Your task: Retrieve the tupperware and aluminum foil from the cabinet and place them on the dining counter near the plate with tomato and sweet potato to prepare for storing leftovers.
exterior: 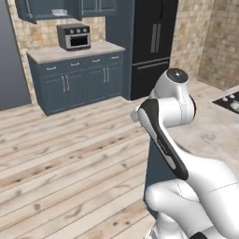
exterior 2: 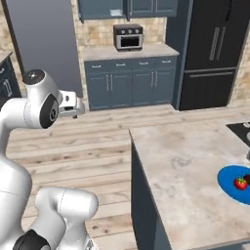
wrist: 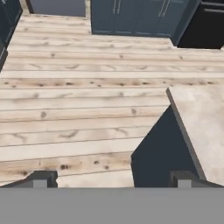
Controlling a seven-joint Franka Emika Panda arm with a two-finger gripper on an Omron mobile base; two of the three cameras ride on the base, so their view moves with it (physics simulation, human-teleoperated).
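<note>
A: So, where is the gripper (wrist: 112, 178) right now?

B: Up in the air over the wooden floor (wrist: 78, 109), just off the corner of the dining counter (wrist: 199, 122). Its two dark fingertips (wrist: 40, 178) stand spread wide apart with nothing between them.

A: And what lies beneath it?

B: Mostly floor planks. The counter's beige stone top comes in on one side of the hand, with its dark blue base dropping below that corner.

A: Is the plate (exterior 2: 237, 185) anywhere near the hand?

B: No, it sits well apart from it, far along the counter top around the middle of its depth. It is bright blue, with a red tomato (exterior 2: 240, 183) on it. A black cooktop (exterior 2: 239, 131) is set into the stone just beyond the plate.

A: The cabinet (exterior: 42, 9)?

B: Well ahead of the hand, across the floor, high on the tiled wall above a toaster oven (exterior: 73, 36). One door looks open, and a pale thing rests on the shelf inside; I cannot tell what it is.

A: Anything else ahead?

B: A black fridge (exterior: 151, 44) beside the low blue drawer units (exterior: 79, 79).
</note>
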